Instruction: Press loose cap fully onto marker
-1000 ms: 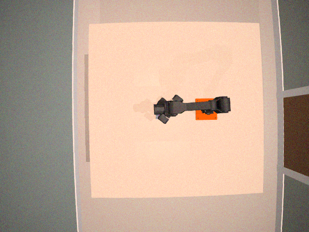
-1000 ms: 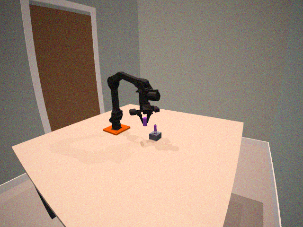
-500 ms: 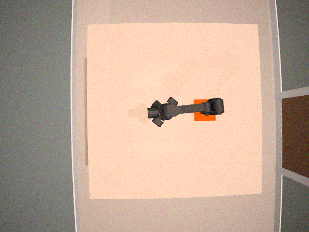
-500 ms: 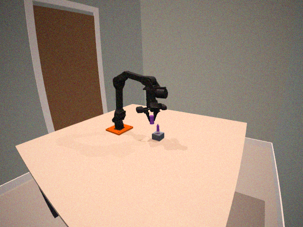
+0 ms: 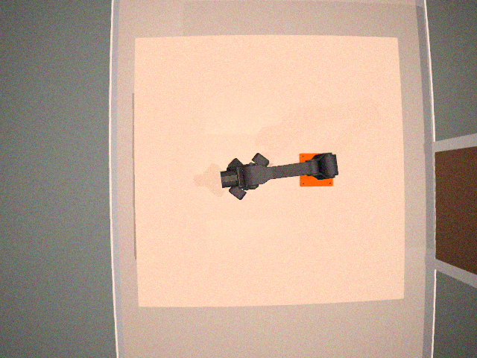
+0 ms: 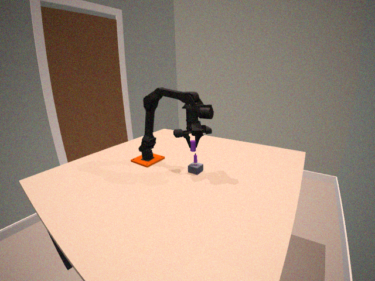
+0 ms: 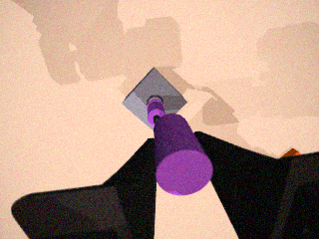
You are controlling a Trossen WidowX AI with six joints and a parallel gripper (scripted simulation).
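Observation:
My gripper (image 6: 193,146) (image 7: 173,140) points down and is shut on the purple cap (image 6: 193,146) (image 7: 183,171), which it holds upright in the air. The purple marker (image 6: 195,158) (image 7: 156,110) stands upright in the grey holder block (image 6: 195,168) (image 7: 170,98). In the exterior view the cap is just above the marker's tip, a little to its left, with a small gap between them. In the wrist view the cap's far end overlaps the marker's dark tip. In the top view the arm hides the cap, the marker and the block.
The arm's orange base plate (image 5: 316,182) (image 6: 147,164) is bolted to the table (image 5: 269,262) (image 6: 169,218). The arm arches from it to above the block. Shadows of the arm fall around the block. A brown door (image 6: 84,75) is in the wall behind.

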